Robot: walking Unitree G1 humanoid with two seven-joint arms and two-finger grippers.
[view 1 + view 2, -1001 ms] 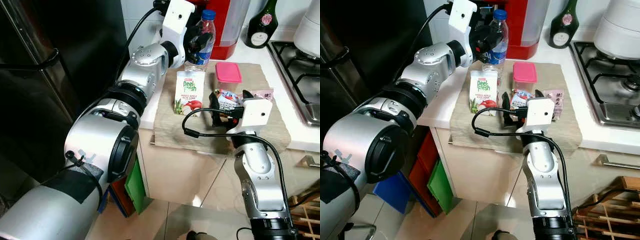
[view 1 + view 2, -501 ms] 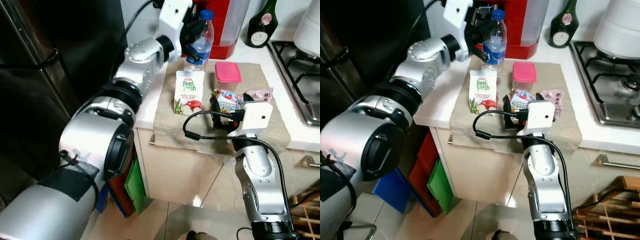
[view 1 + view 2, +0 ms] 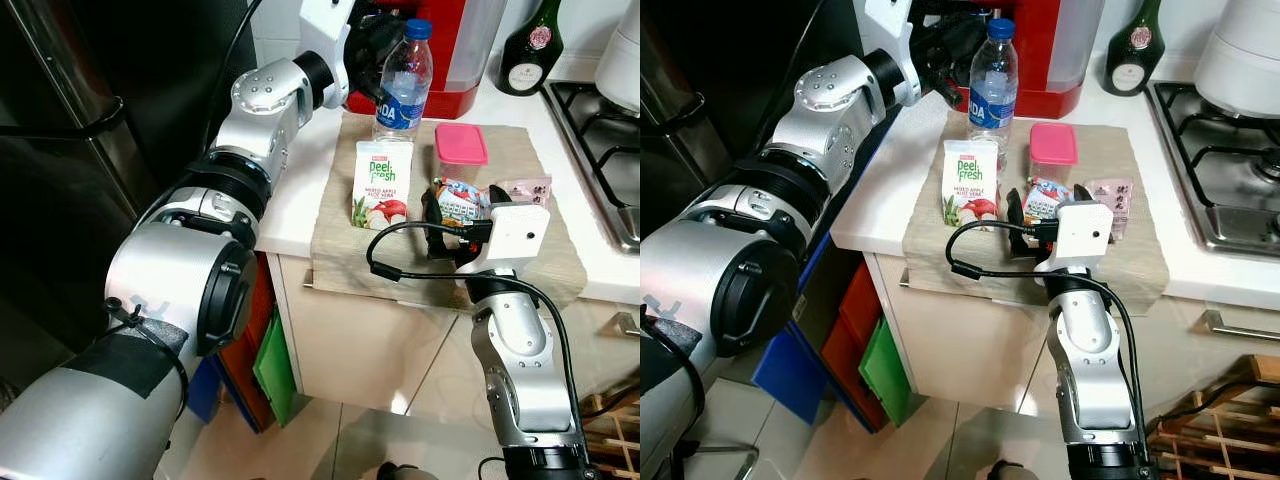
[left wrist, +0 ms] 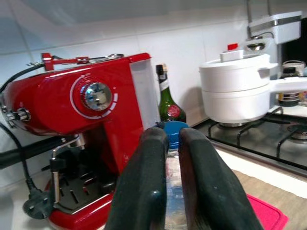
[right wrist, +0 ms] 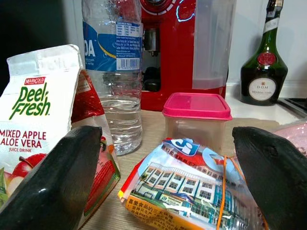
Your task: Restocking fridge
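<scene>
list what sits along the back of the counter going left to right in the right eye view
water bottle → red coffee machine → dark green bottle → white pot on the stove

I see a clear, glossy plastic water bottle (image 3: 402,78) standing beside the glossy red plastic coffee machine (image 4: 86,124). In front of the bottle a printed juice carton (image 3: 380,184) has a smooth paperboard look. The cloth mat (image 3: 540,270) under it looks matt and woven. My right pincer (image 5: 168,177) has matt black rubbery fingers (image 5: 53,177) around a shiny, crinkled snack packet (image 5: 187,191).
</scene>
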